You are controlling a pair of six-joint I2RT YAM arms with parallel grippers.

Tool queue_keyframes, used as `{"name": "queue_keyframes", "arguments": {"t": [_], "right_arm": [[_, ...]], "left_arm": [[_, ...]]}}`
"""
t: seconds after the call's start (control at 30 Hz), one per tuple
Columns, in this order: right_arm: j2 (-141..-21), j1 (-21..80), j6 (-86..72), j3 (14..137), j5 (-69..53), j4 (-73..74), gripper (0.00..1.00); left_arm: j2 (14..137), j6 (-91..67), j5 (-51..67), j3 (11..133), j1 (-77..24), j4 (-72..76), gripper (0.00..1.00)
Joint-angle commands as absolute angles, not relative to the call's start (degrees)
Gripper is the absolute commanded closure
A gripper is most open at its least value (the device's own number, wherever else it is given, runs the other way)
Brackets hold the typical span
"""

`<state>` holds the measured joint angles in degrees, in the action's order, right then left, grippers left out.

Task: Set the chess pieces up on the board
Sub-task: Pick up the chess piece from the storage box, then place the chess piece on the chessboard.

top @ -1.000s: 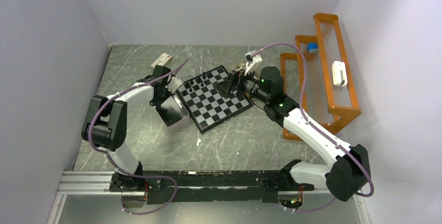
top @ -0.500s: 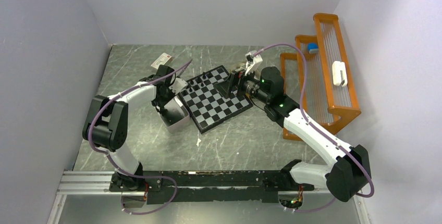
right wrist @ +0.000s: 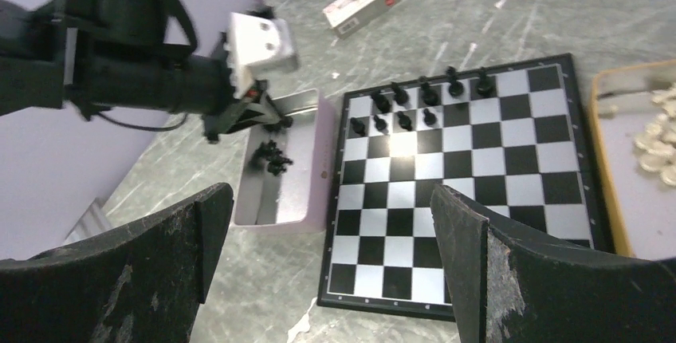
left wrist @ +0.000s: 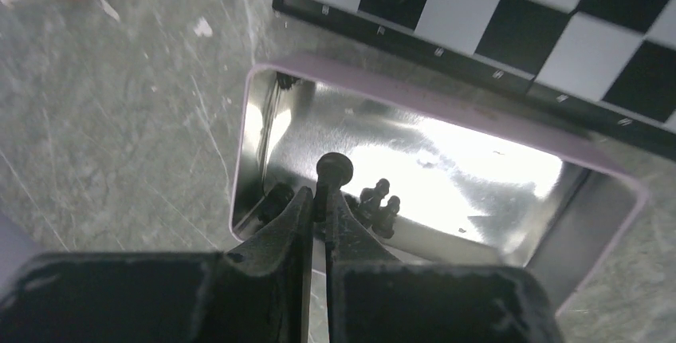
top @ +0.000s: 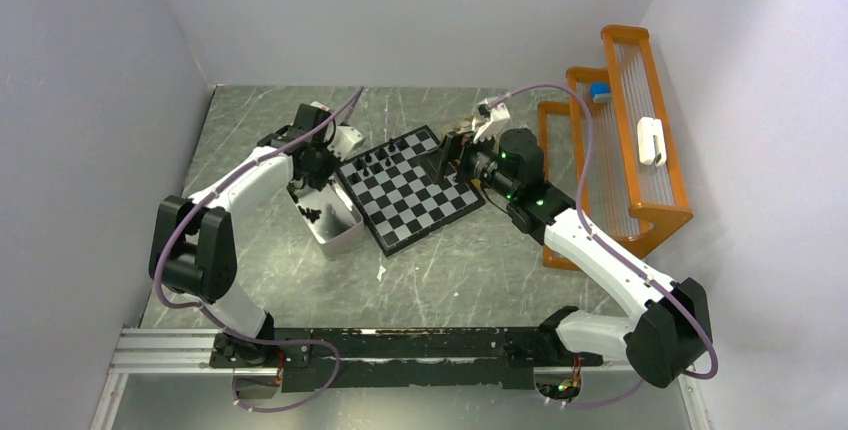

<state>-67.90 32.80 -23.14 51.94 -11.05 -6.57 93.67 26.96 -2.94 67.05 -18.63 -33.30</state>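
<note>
My left gripper (left wrist: 319, 199) is shut on a black chess piece (left wrist: 334, 169); its round head sticks out past the fingertips, above the shiny metal tin (left wrist: 446, 112). A few more black chess pieces (left wrist: 378, 199) lie in the tin below. In the top view the left gripper (top: 318, 165) hangs over the tin's far end, beside the board (top: 415, 195). Several black pieces (right wrist: 422, 96) stand in two rows at the board's (right wrist: 470, 199) far edge. My right gripper (right wrist: 331, 223) is open and holds nothing, above the board's right side (top: 447, 155).
A tan tray (right wrist: 614, 199) with cream-white pieces (right wrist: 658, 139) lies right of the board. A small white box (right wrist: 360, 1) rests on the table behind the tin. An orange rack (top: 655, 212) holding a white object (top: 650, 140) stands at the right wall.
The left gripper shut on a black piece inside the tin and lifted it up, moving toward the tin's far end. The right arm has barely moved.
</note>
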Motion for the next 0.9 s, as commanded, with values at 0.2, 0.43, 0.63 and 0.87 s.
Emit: {"name": "queue_keyframes", "arguments": {"t": [0.2,0.43,0.63,0.87], "right_arm": [[-66.27,32.87,-23.60,54.34,8.63,1.63,0.00],[-60.24,32.87,-23.45,52.25,11.21,0.59,0.00],[-53.29,32.87,-21.56,49.44,15.63,-1.97,0.00],[-52.28,32.87,-20.93,48.40,14.21,-2.67,0.00]], "left_arm": [[92.92,20.05,3.45,74.59,-27.45,-33.50,0.95],[101.22,17.71,1.41,81.09,-34.80,-34.41,0.94],[108.21,18.49,0.63,84.44,-38.18,-34.23,0.93],[113.91,18.81,-3.45,87.95,-40.68,-35.73,0.91]]}}
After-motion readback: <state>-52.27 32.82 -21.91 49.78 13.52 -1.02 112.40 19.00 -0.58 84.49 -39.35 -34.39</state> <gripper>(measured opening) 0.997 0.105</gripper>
